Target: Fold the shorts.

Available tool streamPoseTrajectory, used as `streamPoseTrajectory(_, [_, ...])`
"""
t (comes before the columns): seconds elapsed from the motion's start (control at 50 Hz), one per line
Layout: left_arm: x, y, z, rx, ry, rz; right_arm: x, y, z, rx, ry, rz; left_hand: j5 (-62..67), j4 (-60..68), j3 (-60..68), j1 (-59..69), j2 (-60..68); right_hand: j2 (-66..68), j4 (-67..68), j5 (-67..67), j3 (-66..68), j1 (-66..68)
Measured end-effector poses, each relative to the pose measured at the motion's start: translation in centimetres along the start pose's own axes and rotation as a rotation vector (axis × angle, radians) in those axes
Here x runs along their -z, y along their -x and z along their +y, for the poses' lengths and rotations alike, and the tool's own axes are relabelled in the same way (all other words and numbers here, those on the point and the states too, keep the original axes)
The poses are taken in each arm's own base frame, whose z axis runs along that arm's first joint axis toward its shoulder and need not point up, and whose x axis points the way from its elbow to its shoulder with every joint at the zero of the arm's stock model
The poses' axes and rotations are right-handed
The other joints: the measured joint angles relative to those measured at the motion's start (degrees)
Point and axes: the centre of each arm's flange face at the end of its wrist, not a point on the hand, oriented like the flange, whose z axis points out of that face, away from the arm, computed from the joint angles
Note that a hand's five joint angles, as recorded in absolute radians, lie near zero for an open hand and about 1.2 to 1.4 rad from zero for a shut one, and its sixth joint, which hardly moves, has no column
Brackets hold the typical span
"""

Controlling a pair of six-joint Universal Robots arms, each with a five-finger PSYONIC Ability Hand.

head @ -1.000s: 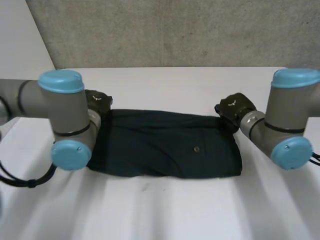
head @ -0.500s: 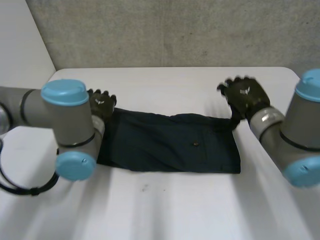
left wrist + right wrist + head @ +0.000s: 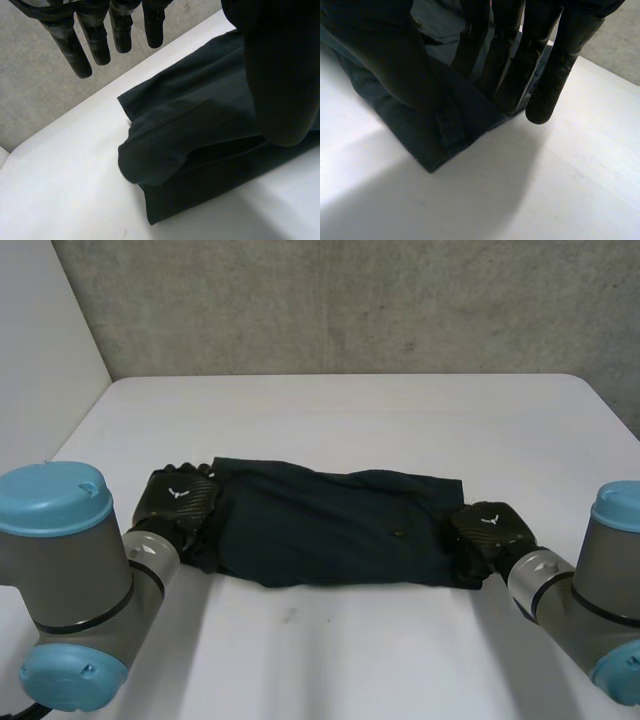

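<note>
You have the shorts [image 3: 330,530] lying as a dark, flattened band across the middle of the white desk [image 3: 350,410], with one arm at each end of the band. Your left hand [image 3: 178,502] sits at the shorts' left end, back of the hand up. In its wrist view the fingers [image 3: 95,40] hang straight and slightly spread, clear of the cloth. The thumb [image 3: 280,75] stands over the fabric without closing toward them, so this hand grips nothing. Below that hand, the top layer of the shorts' end is humped into a soft bulge instead of lying flat. Your right hand [image 3: 487,532] is at the shorts' right end, over the corner nearest the robot. Its fingers are straight and side by side above that corner, their tips near the end edge where cloth gives way to bare desk. Its thumb is held apart from them over the cloth. You cannot tell whether those fingertips touch the fabric. A small button [image 3: 399,534] shows on the shorts, toward the right end.
</note>
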Motion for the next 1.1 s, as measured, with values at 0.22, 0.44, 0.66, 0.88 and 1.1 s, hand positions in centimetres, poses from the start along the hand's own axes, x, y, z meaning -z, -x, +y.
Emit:
streamPoseTrajectory(0.22, [0.8, 0.9, -1.7, 0.006, -0.047, -0.024, 0.7, -3.8, -0.6, 0.042, 0.042, 0.087, 0.0, 0.0, 0.0, 0.0, 0.0, 0.1, 1.2, 1.6, 1.2, 0.7])
streamPoseTrajectory(0.44, [2.6, 2.5, -3.4, 0.024, -0.111, -0.065, 2.1, -6.1, -2.6, 0.224, 0.061, 0.098, 0.0, 0.0, 0.0, 0.0, 0.0, -8.8, -7.9, -4.8, -8.3, -1.9])
streamPoseTrajectory(0.66, [2.8, 2.4, -2.7, 0.023, -0.094, -0.061, 1.3, -5.2, -0.7, 0.17, 0.085, -0.004, 0.0, 0.0, 0.0, 0.0, 0.0, -33.2, -33.8, -28.6, -33.4, -20.4])
streamPoseTrajectory(0.88, [2.9, 2.2, -2.5, 0.019, -0.087, -0.055, 0.3, -7.3, 1.2, 0.142, 0.122, 0.048, 0.0, 0.0, 0.0, 0.0, 0.0, -2.6, 0.6, -0.4, 0.8, -12.5])
streamPoseTrajectory(1.1, [3.2, 2.3, -2.8, 0.021, -0.099, -0.058, 0.8, -9.4, -2.7, 0.311, 0.078, 0.212, 0.0, 0.0, 0.0, 0.0, 0.0, 0.0, 1.2, 2.3, 1.2, -5.3])
